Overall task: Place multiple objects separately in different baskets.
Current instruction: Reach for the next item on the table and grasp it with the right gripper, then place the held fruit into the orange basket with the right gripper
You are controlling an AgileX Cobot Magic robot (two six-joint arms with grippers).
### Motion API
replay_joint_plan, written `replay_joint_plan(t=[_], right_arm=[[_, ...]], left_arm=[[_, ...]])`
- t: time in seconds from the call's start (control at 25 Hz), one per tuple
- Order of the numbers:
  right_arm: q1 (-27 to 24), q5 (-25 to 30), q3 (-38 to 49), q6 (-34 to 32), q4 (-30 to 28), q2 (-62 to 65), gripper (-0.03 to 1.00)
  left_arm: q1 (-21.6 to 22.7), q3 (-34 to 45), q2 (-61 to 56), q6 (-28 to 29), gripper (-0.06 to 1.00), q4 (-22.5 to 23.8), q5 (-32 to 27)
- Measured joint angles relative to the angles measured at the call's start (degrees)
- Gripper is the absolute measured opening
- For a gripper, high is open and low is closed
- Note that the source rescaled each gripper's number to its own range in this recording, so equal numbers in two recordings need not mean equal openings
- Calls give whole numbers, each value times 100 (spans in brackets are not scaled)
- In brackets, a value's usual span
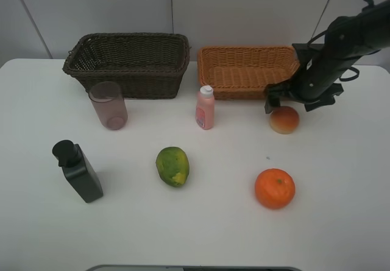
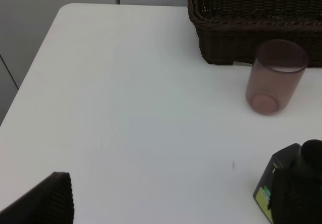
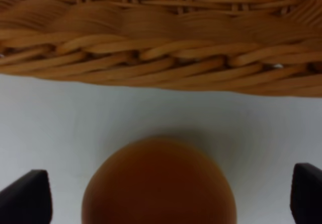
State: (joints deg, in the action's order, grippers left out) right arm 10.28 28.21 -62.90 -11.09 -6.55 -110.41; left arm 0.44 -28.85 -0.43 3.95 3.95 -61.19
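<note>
White counter (image 1: 341, 222) is running back to pale wall panels (image 1: 244, 9); right claw (image 3: 161, 196) is hovering spread around the peach (image 1: 284, 120), left claw (image 2: 50, 201) is gaping empty.

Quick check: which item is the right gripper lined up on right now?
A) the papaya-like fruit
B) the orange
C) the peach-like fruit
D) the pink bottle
C: the right gripper hangs open over the peach-like fruit, just in front of the orange-tan basket, and the wrist view shows the fruit between its fingertips.
</note>
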Motion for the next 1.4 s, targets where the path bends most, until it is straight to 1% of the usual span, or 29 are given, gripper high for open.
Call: replay_joint_plan(t=[0.28, 0.52, 0.68, 0.76, 0.84, 0.92, 0.96, 1.4], right_arm=[[0, -71, -4, -20, -57, -278, 100], [0, -334, -4, -20, -41, -429, 100], [0, -354, -4, -20, -27, -500, 99], [0, -348, -4, -20, -27, -506, 93], [0, -348, -11, -20, -27, -513, 80], [0, -320, -15, -20, -27, -513, 56], [0, -299, -15, -20, -27, -513, 38], [0, -277, -22, -20, 122, -513, 38]], left_arm=[[0, 0, 0, 0, 100, 0, 0], [0, 0, 0, 0, 100, 0, 0], [0, 0, 0, 0, 100, 0, 0], [0, 0, 0, 0, 100, 0, 0], [0, 0, 0, 0, 100, 0, 0], [0, 0, 0, 0, 100, 0, 0], [0, 0, 0, 0, 100, 0, 0], [0, 0, 0, 0, 100, 0, 0]])
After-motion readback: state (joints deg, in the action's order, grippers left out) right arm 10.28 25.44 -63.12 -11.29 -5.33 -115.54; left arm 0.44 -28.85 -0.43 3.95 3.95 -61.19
